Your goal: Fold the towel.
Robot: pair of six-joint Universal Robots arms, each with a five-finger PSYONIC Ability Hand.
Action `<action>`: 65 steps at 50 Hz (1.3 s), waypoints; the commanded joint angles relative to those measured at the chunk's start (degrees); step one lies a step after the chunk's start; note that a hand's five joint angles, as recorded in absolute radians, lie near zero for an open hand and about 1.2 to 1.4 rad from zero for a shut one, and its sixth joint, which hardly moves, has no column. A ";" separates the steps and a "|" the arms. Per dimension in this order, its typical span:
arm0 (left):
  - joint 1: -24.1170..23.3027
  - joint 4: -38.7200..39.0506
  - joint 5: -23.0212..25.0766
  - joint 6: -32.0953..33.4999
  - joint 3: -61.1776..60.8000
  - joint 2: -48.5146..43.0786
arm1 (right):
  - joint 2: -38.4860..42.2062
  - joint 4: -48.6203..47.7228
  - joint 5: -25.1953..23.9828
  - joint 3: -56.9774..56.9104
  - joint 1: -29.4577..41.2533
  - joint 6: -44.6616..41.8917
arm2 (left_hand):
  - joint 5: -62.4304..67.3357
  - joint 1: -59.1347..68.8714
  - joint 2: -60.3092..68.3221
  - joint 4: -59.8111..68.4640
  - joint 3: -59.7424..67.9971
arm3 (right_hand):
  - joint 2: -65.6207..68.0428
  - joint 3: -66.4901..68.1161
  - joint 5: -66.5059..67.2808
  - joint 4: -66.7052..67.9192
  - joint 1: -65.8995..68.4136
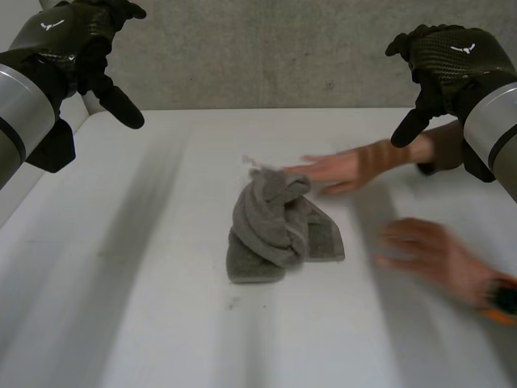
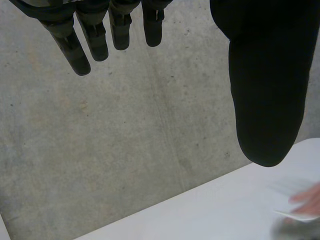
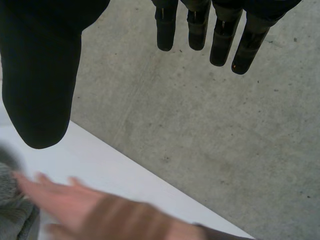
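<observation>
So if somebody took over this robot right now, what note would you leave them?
Left robot hand: open, raised above the table on the left side, holding nothing.
Right robot hand: open, raised on the right side, holding nothing.
Towel: grey, crumpled in a heap mid-table. A person's hand is at its far end; a second hand is to its right.
Done: no fold made.
Left: probably wait for the person to clear, then spread the towel flat and fold it.

A grey towel (image 1: 277,228) lies crumpled in a loose heap near the middle of the white table (image 1: 145,267).
</observation>
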 commanded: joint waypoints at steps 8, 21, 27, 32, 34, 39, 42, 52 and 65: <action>-0.53 -0.11 -0.13 -0.08 -1.31 -7.64 | 6.48 1.40 -1.52 -0.83 0.27 -6.03 | 0.00 1.88 2.10 2.00 2.03 | -2.56 -1.88 -2.32 -2.96 -1.60; -6.06 2.95 -0.31 -6.39 -1.58 -26.45 | 20.62 4.93 -8.36 -3.11 0.62 9.58 | 0.67 2.56 2.78 2.67 2.70 | -2.56 -1.88 -2.32 -2.96 -1.60; -9.31 9.71 0.21 -11.06 -0.70 -32.87 | 28.71 4.14 -11.63 -3.20 1.15 18.02 | 1.01 2.89 3.11 3.00 3.04 | -2.56 -1.88 -2.32 -2.96 -1.60; -11.78 12.45 2.50 -11.07 -0.26 -36.75 | 33.82 -1.05 -11.45 -3.38 3.61 23.32 | 2.35 4.24 4.46 4.35 4.38 | -2.56 -1.88 -2.32 -2.96 -1.60; -12.83 12.80 3.46 -11.07 0.35 -38.76 | 36.10 -4.90 -11.37 -3.38 4.93 24.63 | 12.21 14.10 14.32 14.21 14.24 | 2.15 2.83 2.39 1.75 3.12; -13.18 13.33 3.47 -11.06 1.41 -39.92 | 37.69 -8.60 -10.14 -4.25 6.07 24.81 | 53.49 55.37 55.59 55.49 55.52 | 51.99 52.66 52.23 51.58 52.95; -13.18 14.82 3.21 -10.98 2.46 -39.39 | 36.55 -10.80 -6.82 -5.48 6.16 24.11 | 68.43 70.31 70.53 70.43 70.46 | 67.44 68.11 67.68 67.03 68.40; -8.72 24.48 -0.57 -9.23 6.15 -26.58 | 24.96 -25.72 -1.61 -10.84 5.99 5.79 | 68.44 70.32 70.54 70.44 70.47 | 67.44 68.12 67.68 67.04 68.40; -8.09 24.85 -1.01 -1.84 -9.31 -18.56 | 24.07 -23.46 -2.58 -10.23 7.04 -4.63 | 68.44 70.32 70.54 70.44 70.47 | 67.44 68.12 67.68 67.04 68.40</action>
